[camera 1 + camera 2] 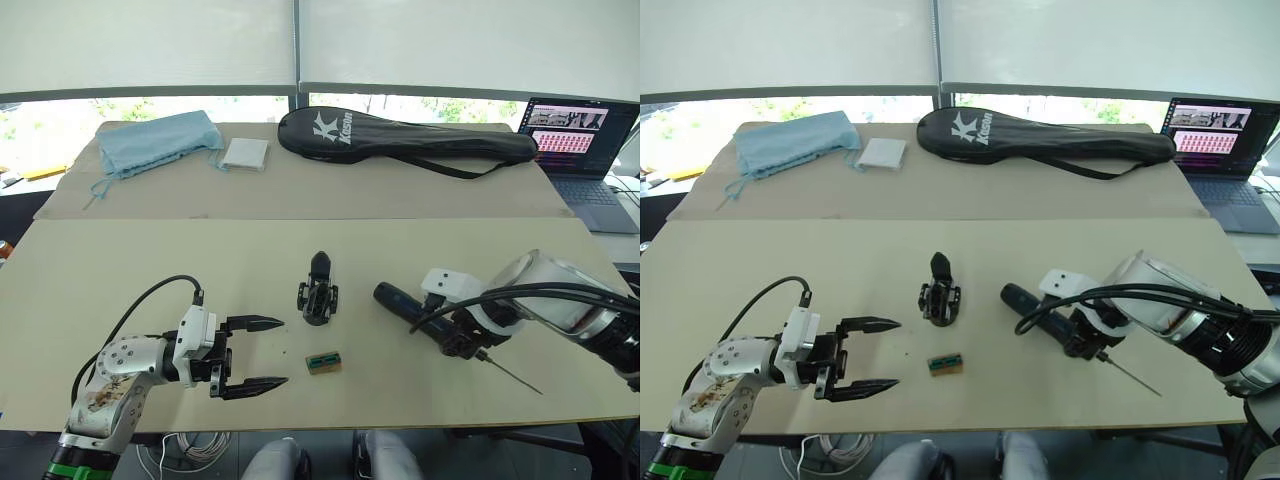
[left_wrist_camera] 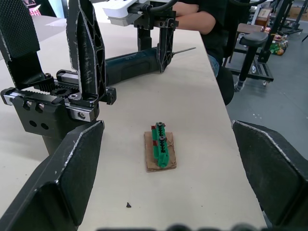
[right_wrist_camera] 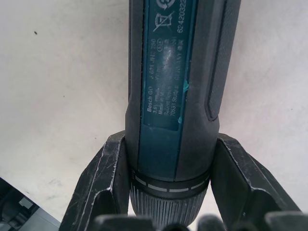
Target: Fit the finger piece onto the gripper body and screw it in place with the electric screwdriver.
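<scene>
The right claw [image 1: 462,333] is clamped around the electric screwdriver [image 1: 415,304], one black finger pressed to each side of the dark blue barrel just above its ribbed collar, as the right wrist view shows plainly. The tool lies low over the tabletop [image 1: 120,270], its blunt end pointing toward the middle and its thin silver bit [image 1: 510,374] sticking out past the claw toward the near right edge. The left claw [image 1: 252,352] hangs over the near left part of the tabletop with its two black fingers spread wide and nothing between them — tips pointing toward the centre. Between the two arms stands the gripper body [image 1: 318,300], a chunky black block with a toothed rail across it; two black fingers rise from it, and I cannot tell whether one is the finger piece already seated or both are the body's own. Just in front of it, apart from it, lies a small tan-and-green block [image 1: 324,361], which the left wrist view shows lying between the spread fingers' line of sight. Farther back sit a light blue cloth bag [image 1: 155,142], a white square pad [image 1: 245,153] and a long black racket bag [image 1: 400,141] with white lettering — and an open laptop [image 1: 578,140] at the far right.
</scene>
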`<state>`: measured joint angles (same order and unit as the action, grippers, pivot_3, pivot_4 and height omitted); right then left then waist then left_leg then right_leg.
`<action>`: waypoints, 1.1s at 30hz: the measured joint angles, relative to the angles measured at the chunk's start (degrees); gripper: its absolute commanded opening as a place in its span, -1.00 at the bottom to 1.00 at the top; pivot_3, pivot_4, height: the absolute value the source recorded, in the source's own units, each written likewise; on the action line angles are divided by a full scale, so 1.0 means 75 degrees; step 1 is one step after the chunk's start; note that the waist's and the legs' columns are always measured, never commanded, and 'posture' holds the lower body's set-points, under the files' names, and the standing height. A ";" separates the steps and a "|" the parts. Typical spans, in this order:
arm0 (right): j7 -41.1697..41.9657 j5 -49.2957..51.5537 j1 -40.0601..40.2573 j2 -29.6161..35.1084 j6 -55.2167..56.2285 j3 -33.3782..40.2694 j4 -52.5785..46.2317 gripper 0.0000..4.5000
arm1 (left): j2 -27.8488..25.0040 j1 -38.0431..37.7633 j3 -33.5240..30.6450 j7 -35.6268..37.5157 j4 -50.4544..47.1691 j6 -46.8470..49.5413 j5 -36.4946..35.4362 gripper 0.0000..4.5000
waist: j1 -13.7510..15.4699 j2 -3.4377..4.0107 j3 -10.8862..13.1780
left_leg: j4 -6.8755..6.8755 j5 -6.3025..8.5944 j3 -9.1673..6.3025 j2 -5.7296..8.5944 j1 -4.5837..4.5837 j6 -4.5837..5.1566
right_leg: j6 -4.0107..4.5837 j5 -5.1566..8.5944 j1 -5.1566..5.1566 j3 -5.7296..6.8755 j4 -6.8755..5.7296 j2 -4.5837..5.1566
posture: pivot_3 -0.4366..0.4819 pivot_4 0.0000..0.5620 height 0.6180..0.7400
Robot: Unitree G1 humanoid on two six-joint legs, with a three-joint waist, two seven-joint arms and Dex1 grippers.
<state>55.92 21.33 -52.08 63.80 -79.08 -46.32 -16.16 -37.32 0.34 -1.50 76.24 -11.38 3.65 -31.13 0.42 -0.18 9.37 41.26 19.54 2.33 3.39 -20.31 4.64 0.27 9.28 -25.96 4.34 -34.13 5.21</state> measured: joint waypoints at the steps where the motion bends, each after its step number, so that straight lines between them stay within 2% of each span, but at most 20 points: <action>1: 0.0072 -0.0016 0.0016 0.0038 0.0144 0.0008 0.0086 -0.15 | 0.0000 0.0035 0.0000 0.0040 0.0043 -0.0004 0.0001 1.00 | -0.0001 0.0001 0.0000 | 0.0002 0.0000 0.0000 0.0001 0.0000 0.0000 | 0.0000 0.0000 0.0000 -0.0001 -0.0001 0.0000 | -0.05 -0.47 1.00; 3: 0.0202 -0.0046 0.0177 0.0181 0.0366 0.0204 0.0182 -0.15 | -0.0001 0.0151 0.0020 0.0112 0.0146 -0.0008 0.0006 1.00 | 0.0022 0.0004 0.0003 | 0.0005 0.0000 0.0000 0.0002 -0.0005 0.0000 | -0.0001 -0.0001 -0.0002 0.0001 -0.0003 0.0001 | -0.05 -0.47 1.00; 6: 0.0490 0.0212 0.0508 0.0691 0.0450 0.1023 0.0200 -0.15 | -0.0012 0.0261 0.0033 0.0183 0.0219 -0.0009 0.0010 1.00 | 0.0044 0.0031 0.0014 | 0.0005 -0.0001 0.0000 0.0007 -0.0027 0.0001 | -0.0004 -0.0003 -0.0024 0.0003 -0.0004 0.0007 | -0.05 -0.47 1.00; 10: 0.0599 0.0936 0.0944 0.1022 0.0121 0.3052 0.0085 -0.15 | -0.0043 0.0401 0.0044 0.0346 0.0396 -0.0014 0.0015 1.00 | 0.0005 0.0032 0.0014 | 0.0003 -0.0001 0.0000 -0.0005 -0.0028 0.0000 | 0.0002 -0.0003 -0.0025 0.0009 -0.0002 -0.0002 | -0.05 -0.47 1.00; 12: 0.0611 0.1400 0.1711 0.1014 0.0123 0.4602 -0.0086 -0.15 | -0.0065 0.0479 0.0040 0.0437 0.0492 -0.0013 0.0015 1.00 | 0.0021 0.0032 0.0014 | 0.0002 -0.0002 -0.0001 -0.0009 -0.0027 -0.0002 | 0.0004 -0.0004 -0.0022 0.0010 -0.0001 -0.0004 | -0.05 -0.47 1.00; 15: 0.0638 0.2054 0.2758 0.0325 0.0395 0.6881 -0.0464 -0.15 | -0.0073 0.0516 0.0020 0.0449 0.0726 0.0013 -0.0011 1.00 | 0.0030 0.0029 0.0012 | 0.0007 -0.0002 -0.0002 -0.0011 -0.0022 -0.0002 | 0.0003 -0.0004 -0.0014 0.0007 -0.0006 -0.0006 | -0.05 -0.47 1.00; 18: 0.0404 0.2767 0.3516 -0.0846 0.0534 0.8837 -0.1196 -0.15 | -0.0176 0.0580 0.0082 0.0697 0.0831 -0.0128 0.0103 1.00 | 0.0040 0.0027 0.0011 | 0.0004 -0.0002 -0.0002 -0.0010 -0.0020 -0.0001 | 0.0003 -0.0005 -0.0011 0.0006 -0.0009 -0.0007 | -0.05 -0.47 1.00; 20: 0.0127 0.3346 0.3891 -0.1703 0.0731 0.9922 -0.1650 -0.15 | -0.0333 0.0571 0.0133 0.0942 0.1015 -0.0321 0.0265 1.00 | 0.0047 0.0027 0.0010 | 0.0004 -0.0002 -0.0003 -0.0007 -0.0018 -0.0001 | 0.0003 -0.0005 -0.0010 0.0006 -0.0010 -0.0008 | -0.05 -0.47 1.00; 22: -0.0069 0.3997 0.4139 -0.2523 0.0998 1.0609 -0.2047 -0.15 | -0.0336 0.0576 0.0160 0.1017 0.1117 -0.0328 0.0270 1.00 | 0.0057 0.0027 0.0010 | 0.0007 -0.0002 -0.0004 -0.0006 -0.0017 -0.0001 | 0.0003 -0.0005 -0.0009 0.0006 -0.0011 -0.0009 | -0.05 -0.47 1.00; 25: -0.0479 0.4701 0.4648 -0.3519 0.1924 1.0928 -0.2973 -0.15 | -0.0339 0.0626 0.0325 0.1166 0.1206 -0.0492 0.0417 1.00 | 0.0038 0.0029 0.0011 | 0.0000 -0.0002 -0.0001 0.0001 -0.0007 -0.0001 | 0.0003 -0.0005 -0.0008 -0.0002 -0.0015 -0.0012 | -0.05 -0.47 1.00; 28: -0.0628 0.4536 0.5180 -0.3792 0.2793 1.0678 -0.3513 -0.15 | -0.0336 0.0663 0.0413 0.1163 0.1240 -0.0607 0.0591 1.00 | 0.0038 0.0027 0.0009 | 0.0000 -0.0002 0.0000 0.0001 0.0007 -0.0001 | 0.0003 -0.0005 0.0003 -0.0003 -0.0016 -0.0018 | -0.05 -0.47 1.00; 30: -0.0340 0.3917 0.5714 -0.4015 0.3842 0.9944 -0.3744 -0.15 | -0.0306 0.0695 0.0516 0.1037 0.1273 -0.0621 0.0740 1.00 | 0.0028 0.0027 0.0008 | 0.0000 -0.0002 0.0002 0.0003 0.0011 -0.0001 | 0.0003 -0.0004 0.0004 -0.0006 -0.0020 -0.0025 | -0.05 -0.47 1.00; 33: -0.0122 0.2932 0.5928 -0.4543 0.5279 0.8690 -0.3760 -0.15 | -0.0058 0.0728 0.0705 0.0639 0.1262 -0.0590 0.0966 1.00 | -0.0004 0.0027 0.0008 | 0.0004 -0.0003 0.0016 0.0004 0.0015 0.0000 | 0.0003 -0.0004 -0.0005 -0.0013 -0.0043 -0.0036 | -0.05 -0.47 1.00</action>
<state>55.00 43.32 -7.61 29.73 -39.48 18.85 -44.36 -37.76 5.80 3.79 81.03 -1.91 -0.77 -23.89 0.39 0.02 9.43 41.30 19.51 2.45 3.41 -20.19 4.64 0.29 9.25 -26.00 4.24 -34.45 4.93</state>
